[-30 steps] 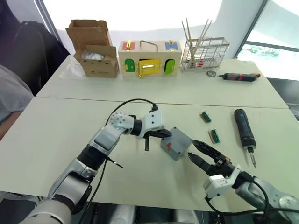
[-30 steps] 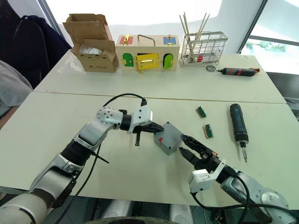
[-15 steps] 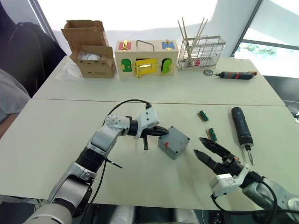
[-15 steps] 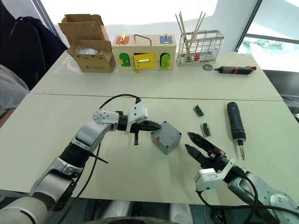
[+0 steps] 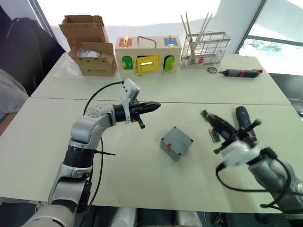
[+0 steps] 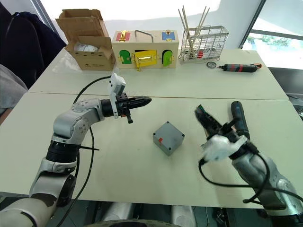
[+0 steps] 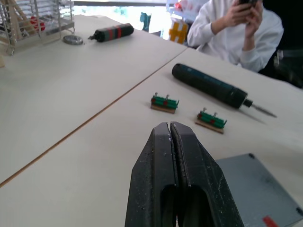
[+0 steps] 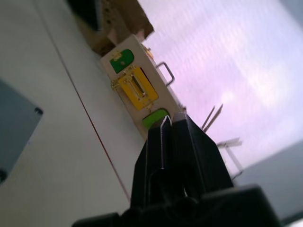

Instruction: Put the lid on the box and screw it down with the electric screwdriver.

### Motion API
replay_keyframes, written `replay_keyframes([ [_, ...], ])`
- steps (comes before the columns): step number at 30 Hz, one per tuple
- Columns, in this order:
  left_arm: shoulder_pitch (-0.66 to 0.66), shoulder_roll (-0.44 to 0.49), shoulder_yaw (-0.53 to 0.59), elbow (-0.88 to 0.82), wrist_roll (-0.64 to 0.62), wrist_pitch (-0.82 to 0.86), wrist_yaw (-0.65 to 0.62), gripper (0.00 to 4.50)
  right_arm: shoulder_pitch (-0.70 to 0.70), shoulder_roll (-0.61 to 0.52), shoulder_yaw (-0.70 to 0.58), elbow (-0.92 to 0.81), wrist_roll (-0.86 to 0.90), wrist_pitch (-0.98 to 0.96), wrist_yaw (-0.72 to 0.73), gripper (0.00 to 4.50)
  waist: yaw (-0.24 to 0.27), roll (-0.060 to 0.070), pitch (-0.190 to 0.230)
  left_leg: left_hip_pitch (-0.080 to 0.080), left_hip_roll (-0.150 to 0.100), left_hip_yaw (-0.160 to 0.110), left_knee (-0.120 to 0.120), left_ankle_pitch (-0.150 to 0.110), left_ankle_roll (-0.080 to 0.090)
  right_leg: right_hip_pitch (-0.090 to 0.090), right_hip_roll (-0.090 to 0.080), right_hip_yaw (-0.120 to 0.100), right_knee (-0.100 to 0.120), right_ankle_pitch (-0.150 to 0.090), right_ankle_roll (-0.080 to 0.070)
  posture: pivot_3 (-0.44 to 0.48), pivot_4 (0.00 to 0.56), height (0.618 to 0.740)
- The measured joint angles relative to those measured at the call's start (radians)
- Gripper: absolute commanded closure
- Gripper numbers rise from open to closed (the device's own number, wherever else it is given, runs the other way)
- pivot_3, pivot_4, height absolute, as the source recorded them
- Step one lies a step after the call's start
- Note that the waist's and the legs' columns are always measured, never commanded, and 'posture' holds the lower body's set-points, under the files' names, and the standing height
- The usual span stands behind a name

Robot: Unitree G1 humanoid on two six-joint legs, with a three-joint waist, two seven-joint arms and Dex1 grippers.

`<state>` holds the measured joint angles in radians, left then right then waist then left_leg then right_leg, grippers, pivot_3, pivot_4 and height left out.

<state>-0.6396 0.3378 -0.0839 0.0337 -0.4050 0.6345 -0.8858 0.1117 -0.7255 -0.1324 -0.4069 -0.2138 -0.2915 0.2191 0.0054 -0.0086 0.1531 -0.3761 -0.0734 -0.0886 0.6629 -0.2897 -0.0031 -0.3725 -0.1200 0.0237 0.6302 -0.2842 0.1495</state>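
Observation:
The grey box (image 5: 170,147) stands alone near the table's middle, with a small red mark on its near side. A flat grey lid (image 5: 178,138) with corner holes covers its top. My left gripper (image 5: 156,105) hangs shut and empty above the table, to the left of and beyond the box. To the right of the box my right gripper (image 5: 209,116) is raised, shut and empty. It is just in front of the black electric screwdriver (image 6: 238,117), which lies on the table with its bit toward me.
Two green terminal blocks (image 7: 164,102) lie between the box and the screwdriver. Along the far edge stand a cardboard box (image 5: 90,45), a wooden box with coloured doors (image 5: 147,54), a wire basket (image 5: 204,49) and a red-and-black screwdriver (image 5: 239,73). A person in white (image 7: 236,33) sits beyond the table.
My right gripper has shut and swung up and to the right, away from the box. My left gripper has drawn back from the box, which now rests flat. The camera has shifted.

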Motion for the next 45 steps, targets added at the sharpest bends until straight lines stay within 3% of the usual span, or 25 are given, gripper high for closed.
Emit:
replay_keyframes([
  [4,0.002,-0.005,-0.084,0.074,0.064,-0.074,-0.015,4.5,-0.051,-0.022,-0.052,-0.12,0.53,0.413,0.188,4.46,0.005,0.0,0.005,-0.002,0.0,-0.001,-0.001,0.0,0.0,-0.001,0.0,0.0,-0.001,0.0,0.0,0.0,0.15,0.731],
  [9,0.012,-0.02,-0.161,0.087,0.106,-0.147,-0.065,4.5,0.005,-0.176,-0.227,-0.195,1.115,0.866,0.288,4.46,0.011,0.001,0.007,-0.013,-0.001,-0.002,0.0,0.0,0.0,-0.01,-0.003,-0.002,-0.001,0.0,0.0,0.0,0.15,0.731],
  [12,0.03,-0.01,-0.178,0.12,0.115,-0.175,-0.103,4.5,0.126,-0.27,-0.331,-0.237,1.362,1.059,0.321,4.46,0.008,0.0,0.008,-0.018,-0.001,-0.001,0.0,0.0,0.0,-0.017,-0.003,-0.002,0.0,0.001,-0.001,0.0,0.15,0.731],
  [15,0.031,0.027,-0.178,0.151,0.134,-0.196,-0.132,4.5,0.224,-0.319,-0.343,-0.296,1.477,1.181,0.34,4.46,0.003,0.0,0.009,-0.018,0.001,0.0,0.0,0.0,0.0,-0.018,-0.001,-0.001,0.001,0.001,-0.001,0.0,0.15,0.731],
  [20,0.047,0.061,-0.201,0.158,0.166,-0.233,-0.18,4.5,0.21,-0.318,-0.213,-0.316,1.403,1.209,0.363,4.46,0.009,0.0,0.009,-0.018,0.0,0.0,0.002,0.0,0.0,-0.017,-0.002,-0.001,0.001,0.002,-0.002,0.0,0.15,0.731],
  [24,0.069,0.031,-0.229,0.161,0.201,-0.249,-0.16,4.5,0.016,-0.216,0.033,-0.185,1.131,1.126,0.334,4.46,0.008,-0.002,0.01,-0.018,-0.001,0.001,0.002,0.0,0.0,-0.019,-0.002,-0.001,0.001,0.002,-0.001,0.0,0.15,0.731],
  [26,0.074,0.023,-0.236,0.159,0.204,-0.25,-0.15,4.5,-0.037,-0.175,0.084,-0.135,1.047,1.083,0.325,4.46,0.008,-0.002,0.01,-0.019,-0.001,0.001,0.002,0.001,-0.001,-0.021,-0.002,-0.001,0.002,0.002,-0.001,0.0,0.15,0.731],
  [34,0.126,0.019,-0.246,0.074,0.219,-0.21,-0.108,4.5,-0.104,-0.089,0.171,-0.084,0.939,1.065,0.384,4.46,0.003,-0.002,0.01,-0.019,0.001,0.001,0.001,0.002,-0.002,-0.021,-0.001,-0.001,0.002,0.003,-0.001,0.0,0.15,0.731],
  [45,0.215,0.054,-0.211,-0.102,0.216,-0.065,-0.068,4.5,-0.237,0.051,0.213,0.06,0.751,1.033,0.354,4.46,0.007,-0.001,0.01,-0.019,0.001,0.0,0.001,0.002,-0.003,-0.021,0.0,-0.001,0.003,0.003,-0.002,0.0,0.15,0.731],
])
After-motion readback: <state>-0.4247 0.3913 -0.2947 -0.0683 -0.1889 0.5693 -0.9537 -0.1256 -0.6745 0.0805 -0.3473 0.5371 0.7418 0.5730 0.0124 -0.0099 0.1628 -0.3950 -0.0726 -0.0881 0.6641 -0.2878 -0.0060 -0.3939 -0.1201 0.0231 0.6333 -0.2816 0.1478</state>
